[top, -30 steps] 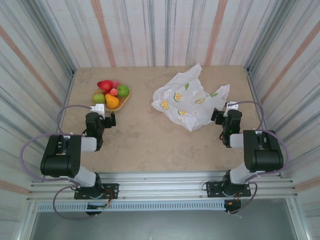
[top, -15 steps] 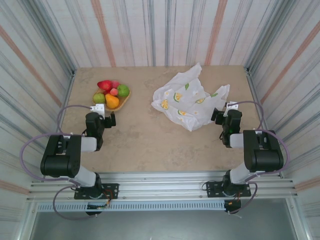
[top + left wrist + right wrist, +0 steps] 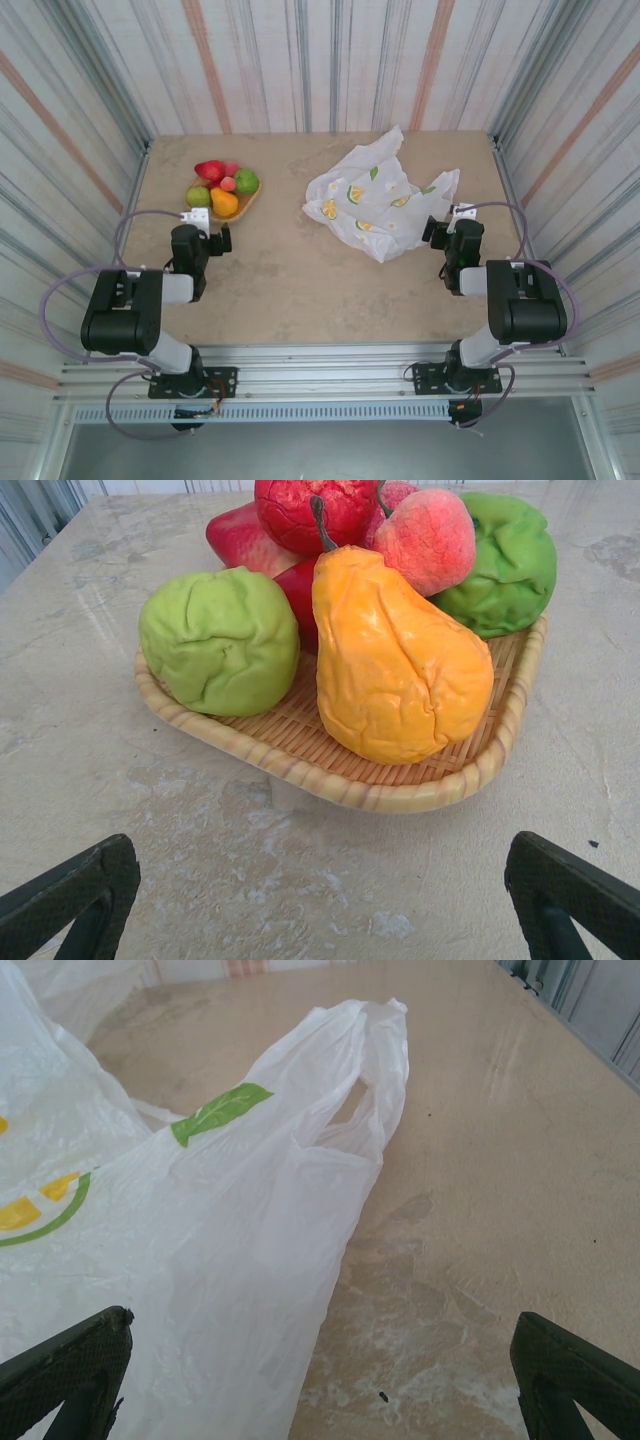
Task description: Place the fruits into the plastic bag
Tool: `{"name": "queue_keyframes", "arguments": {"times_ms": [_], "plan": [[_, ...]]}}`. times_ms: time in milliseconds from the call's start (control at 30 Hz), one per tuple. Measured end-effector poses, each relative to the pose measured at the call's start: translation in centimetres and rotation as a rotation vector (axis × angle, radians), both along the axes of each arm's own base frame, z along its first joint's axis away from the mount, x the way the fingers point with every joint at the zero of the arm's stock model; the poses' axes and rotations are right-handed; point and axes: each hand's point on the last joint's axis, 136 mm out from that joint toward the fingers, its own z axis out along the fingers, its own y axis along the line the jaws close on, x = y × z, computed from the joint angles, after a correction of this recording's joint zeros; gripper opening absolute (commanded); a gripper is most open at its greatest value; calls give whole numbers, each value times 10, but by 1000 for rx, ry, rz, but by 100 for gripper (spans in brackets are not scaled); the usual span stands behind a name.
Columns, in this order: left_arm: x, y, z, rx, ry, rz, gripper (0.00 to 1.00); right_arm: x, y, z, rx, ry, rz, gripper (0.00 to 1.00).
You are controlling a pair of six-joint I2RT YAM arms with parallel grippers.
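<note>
The fruits (image 3: 222, 188) lie piled in a tan woven tray (image 3: 250, 203) at the back left. Close up they are an orange-yellow pear (image 3: 395, 660), two green apples (image 3: 220, 640), a pink peach (image 3: 425, 540) and red pieces behind. My left gripper (image 3: 205, 222) rests just in front of the tray, open and empty, and in the wrist view its gap (image 3: 320, 910) faces the tray rim. The plastic bag (image 3: 375, 200) lies crumpled and flat at the back right, white with lemon prints. My right gripper (image 3: 452, 222) sits open beside the bag's right edge, near a loop handle (image 3: 350, 1110).
Striped walls enclose the beige table (image 3: 300, 280) on three sides. A metal rail (image 3: 320, 360) runs along the near edge by the arm bases. Bare tabletop stretches between the tray and the bag and in front of both.
</note>
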Motion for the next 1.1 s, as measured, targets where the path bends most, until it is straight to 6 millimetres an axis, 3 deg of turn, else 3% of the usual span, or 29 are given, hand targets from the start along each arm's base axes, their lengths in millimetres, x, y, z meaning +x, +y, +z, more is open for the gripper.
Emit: {"name": "queue_keyframes", "arguments": {"times_ms": [167, 267, 433, 500, 567, 667, 833, 967, 1100], "plan": [[-1, 4, 3, 5, 31, 26, 99, -2, 0, -1, 1, 14, 0, 99], [0, 14, 32, -5, 13, 91, 99, -4, -4, 9, 2, 43, -25, 99], [-8, 43, 106, -190, -75, 282, 99, -4, -22, 84, 90, -64, -156, 99], [-12, 45, 123, -296, -80, 298, 99, -6, -24, 111, 157, -100, -184, 100], [-14, 32, 130, -394, -60, 256, 99, -4, -19, 123, 227, -105, -181, 99], [-18, -8, 122, -504, 31, 142, 99, 5, -10, 110, 327, -21, -175, 95], [-39, -79, 106, -551, 203, -30, 99, 22, -11, 50, 450, 183, -240, 79], [-52, -105, 101, -560, 266, -88, 99, 29, -14, 5, 502, 318, -293, 78], [-60, -113, 97, -575, 306, -101, 99, 41, -5, -27, 546, 406, -280, 59]]}}
